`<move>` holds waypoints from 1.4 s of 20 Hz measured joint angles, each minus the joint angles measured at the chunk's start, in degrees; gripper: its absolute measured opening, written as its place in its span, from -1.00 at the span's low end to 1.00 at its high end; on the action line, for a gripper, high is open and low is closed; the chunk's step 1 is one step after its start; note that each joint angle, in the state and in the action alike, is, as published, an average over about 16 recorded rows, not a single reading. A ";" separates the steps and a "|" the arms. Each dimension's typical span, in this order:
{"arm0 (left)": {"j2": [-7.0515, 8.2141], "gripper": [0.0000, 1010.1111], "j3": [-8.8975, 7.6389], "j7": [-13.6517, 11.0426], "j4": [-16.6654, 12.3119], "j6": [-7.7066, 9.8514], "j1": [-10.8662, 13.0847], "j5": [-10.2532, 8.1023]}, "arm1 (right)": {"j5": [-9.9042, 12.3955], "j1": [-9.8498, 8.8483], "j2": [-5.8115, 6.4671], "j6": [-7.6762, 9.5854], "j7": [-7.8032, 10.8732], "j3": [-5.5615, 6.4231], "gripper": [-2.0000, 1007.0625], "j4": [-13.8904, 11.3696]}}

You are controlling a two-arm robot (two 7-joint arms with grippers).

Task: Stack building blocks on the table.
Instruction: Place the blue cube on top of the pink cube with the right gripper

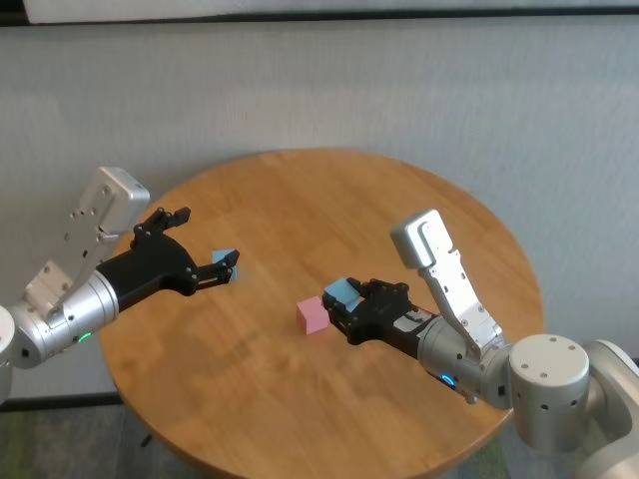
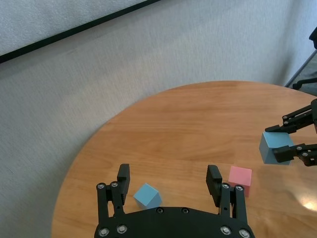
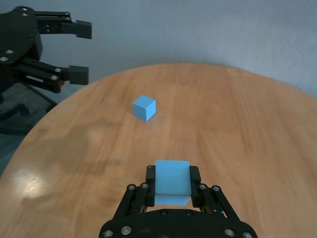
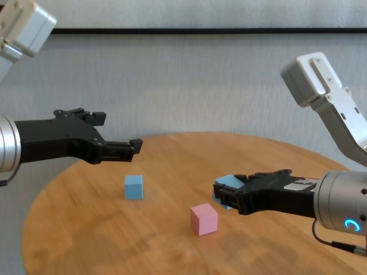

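Round table (image 1: 300, 190) — right tool (image 3: 171, 179) around blue cube (image 3: 172, 176), seen in all views.

Grey wall (image 1: 319, 90) w/ dark trim strip (image 4: 200, 31)

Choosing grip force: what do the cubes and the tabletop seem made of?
The pink cube and both blue cubes look matte, plain and glare-free: perhaps foam or painted wood.

The table shows grain and plank seams with soft sheen: wood or wood-look laminate.

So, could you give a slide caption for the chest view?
Right gripper carries a blue block beside the pink block; open left gripper above another.
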 joint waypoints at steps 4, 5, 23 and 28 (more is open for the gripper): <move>0.00 0.98 0.00 0.00 0.00 0.00 0.00 0.00 | 0.45 0.58 0.47 -0.27 0.93 -0.58 -0.27 0.47; 0.00 0.98 0.00 0.00 0.00 0.00 0.00 0.00 | 0.57 0.75 0.59 -0.34 1.12 -0.74 -0.27 0.63; 0.00 0.98 0.00 0.00 0.00 0.00 0.00 0.00 | 0.77 4.36 0.77 -2.24 2.06 -3.49 -0.27 6.27; 0.00 0.98 0.00 0.00 0.00 0.00 0.00 0.00 | 0.49 5.06 0.24 -2.82 1.98 -4.14 -0.27 7.49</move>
